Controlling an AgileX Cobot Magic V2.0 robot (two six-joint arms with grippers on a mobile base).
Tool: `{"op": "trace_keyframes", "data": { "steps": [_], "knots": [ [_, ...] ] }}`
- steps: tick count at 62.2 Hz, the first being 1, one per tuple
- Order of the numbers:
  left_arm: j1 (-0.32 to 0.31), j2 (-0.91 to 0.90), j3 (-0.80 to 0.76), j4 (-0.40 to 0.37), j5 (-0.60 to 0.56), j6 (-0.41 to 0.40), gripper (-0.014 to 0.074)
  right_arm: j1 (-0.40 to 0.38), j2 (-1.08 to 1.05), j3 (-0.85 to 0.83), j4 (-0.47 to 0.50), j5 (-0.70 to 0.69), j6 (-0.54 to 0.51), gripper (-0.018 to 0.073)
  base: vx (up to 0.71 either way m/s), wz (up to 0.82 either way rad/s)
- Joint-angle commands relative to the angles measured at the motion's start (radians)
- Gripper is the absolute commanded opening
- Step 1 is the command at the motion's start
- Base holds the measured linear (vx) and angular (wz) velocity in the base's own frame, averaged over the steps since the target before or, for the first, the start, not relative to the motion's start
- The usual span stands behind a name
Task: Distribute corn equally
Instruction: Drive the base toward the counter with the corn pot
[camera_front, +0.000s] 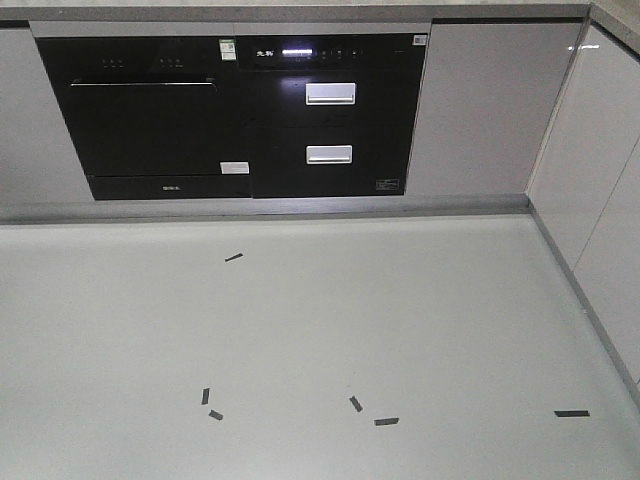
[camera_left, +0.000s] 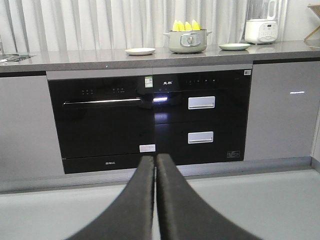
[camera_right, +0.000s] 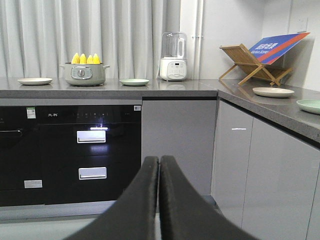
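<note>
The corn (camera_left: 185, 25) stands upright in a grey-green pot (camera_left: 187, 42) on the grey countertop, only the yellow tips showing above the rim. The right wrist view shows the same corn (camera_right: 86, 58) in the pot (camera_right: 84, 74) at far left. A white plate (camera_left: 140, 51) lies left of the pot and a pale green plate (camera_left: 234, 46) right of it. My left gripper (camera_left: 155, 160) is shut and empty, low in front of the black oven, far from the pot. My right gripper (camera_right: 159, 161) is shut and empty too, pointing at the grey cabinet.
A blender (camera_right: 173, 56) stands on the counter right of the green plate (camera_right: 134, 82). On the side counter are a wooden rack (camera_right: 250, 62), a white plate (camera_right: 273, 92) and a green plate (camera_right: 311, 105). Black oven and drawers (camera_front: 240, 115) face a floor with tape marks (camera_front: 233, 257).
</note>
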Motion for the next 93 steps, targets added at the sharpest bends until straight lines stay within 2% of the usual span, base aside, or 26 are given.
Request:
{"op": "trace_keyframes", "data": {
  "steps": [1,93],
  "knots": [
    [0.0,-0.017,0.015,-0.004,-0.071,-0.004,-0.0006,-0.004,-0.003,0.008,-0.007,-0.082,0.0,-0.0003,0.0,0.0],
    [0.0,-0.017,0.015,-0.004,-0.071,-0.004,-0.0006,-0.004,-0.003,0.008,-0.007,-0.082,0.0,-0.0003,0.0,0.0]
  ]
}}
